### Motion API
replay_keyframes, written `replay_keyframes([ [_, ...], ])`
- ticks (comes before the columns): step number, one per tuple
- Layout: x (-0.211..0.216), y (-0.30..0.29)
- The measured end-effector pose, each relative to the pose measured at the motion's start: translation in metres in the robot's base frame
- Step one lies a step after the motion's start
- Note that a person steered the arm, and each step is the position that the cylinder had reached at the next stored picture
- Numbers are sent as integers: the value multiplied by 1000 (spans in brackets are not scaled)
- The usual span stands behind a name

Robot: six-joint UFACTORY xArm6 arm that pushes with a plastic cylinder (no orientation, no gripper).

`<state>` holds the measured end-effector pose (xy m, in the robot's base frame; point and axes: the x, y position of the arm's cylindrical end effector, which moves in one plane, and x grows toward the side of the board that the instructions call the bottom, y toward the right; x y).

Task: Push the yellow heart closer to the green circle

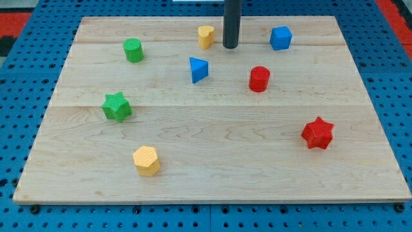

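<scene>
Tip: my tip (pixel 231 47) rested on the counter (pixel 206 174) near the view's top edge. The rod carried no gripper, so nothing opened or closed and nothing was held.

Yellow heart: the yellow heart (pixel 206 37) stood just beside my tip, toward the view's left and a touch nearer the view's top. A narrow gap showed between them; they did not appear to touch.

Green circle: the green circle (pixel 133 50) lay well beyond the heart, further to the view's left of my tip and very slightly nearer the view's bottom.

Deciding relation: tip, heart and circle stood almost in one line across the view, with the heart between my tip and the circle. I judged that a push toward the view's left would carry the heart the right way.

Line offset: the heart sat a little above that line, so contact low on its side might nudge it toward the view's top edge.

Neighbours: the blue triangle (pixel 198 69) lay below and left of my tip, clear of the line. The blue cube (pixel 280 38) stood to the right, behind the push.
</scene>
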<state>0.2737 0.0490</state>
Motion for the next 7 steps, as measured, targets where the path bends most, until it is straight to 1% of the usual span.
replay_keyframes([
  [1,-14,6],
  [5,-14,6],
  [6,-14,-8],
  [7,-20,-37],
])
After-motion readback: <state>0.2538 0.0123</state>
